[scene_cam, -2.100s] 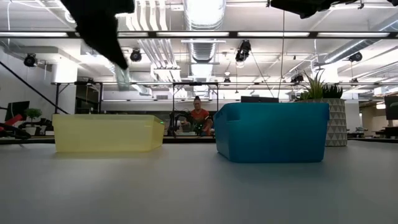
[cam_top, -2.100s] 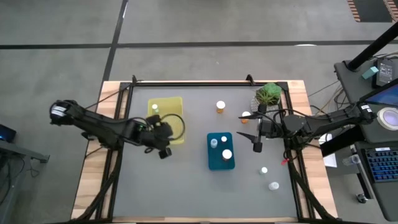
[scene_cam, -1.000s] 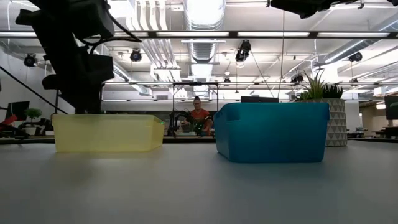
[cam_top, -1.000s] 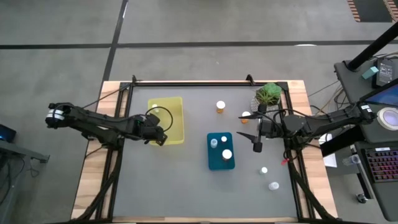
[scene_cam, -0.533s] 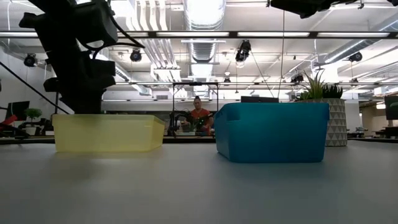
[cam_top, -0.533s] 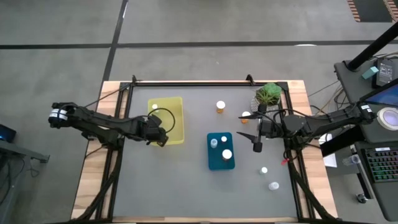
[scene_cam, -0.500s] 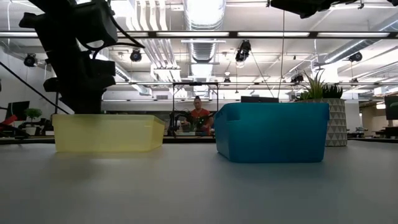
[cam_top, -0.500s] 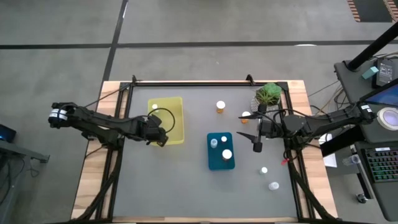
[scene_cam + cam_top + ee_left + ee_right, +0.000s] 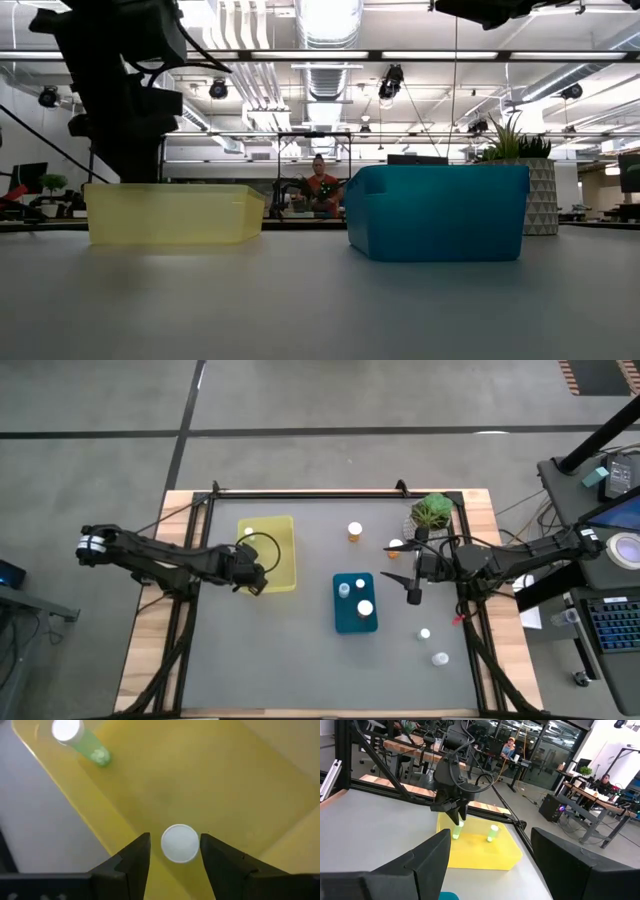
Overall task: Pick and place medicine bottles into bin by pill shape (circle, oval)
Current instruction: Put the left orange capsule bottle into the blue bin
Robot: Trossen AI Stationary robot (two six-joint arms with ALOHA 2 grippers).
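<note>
Left wrist view puts the whole question straight in front of me: a bottle (image 9: 180, 843) with a round white cap sits upright between my two fingers (image 9: 131, 862), its long axis running along my line of sight so that only the cap faces me. There is a sliver of yellow floor on each side of the cap, so my left gripper (image 9: 175, 855) reads as parted and no longer squeezing, though the gaps are thin and I would not swear that neither pad touches. The bottle stands inside the yellow bin (image 9: 240, 785), toward one wall, with a second bottle (image 9: 75, 735) standing well apart nearer the bin's other end. From the high view my left gripper (image 9: 252, 568) hangs over that same yellow bin (image 9: 280, 525), so the bottle lies directly below me and my way out is straight back up along its axis; any sideways drift could tip it. My right gripper (image 9: 414, 575) waits with its jaws apart, off beyond the teal bin (image 9: 340, 622), nearer the loose bottles on that side.
</note>
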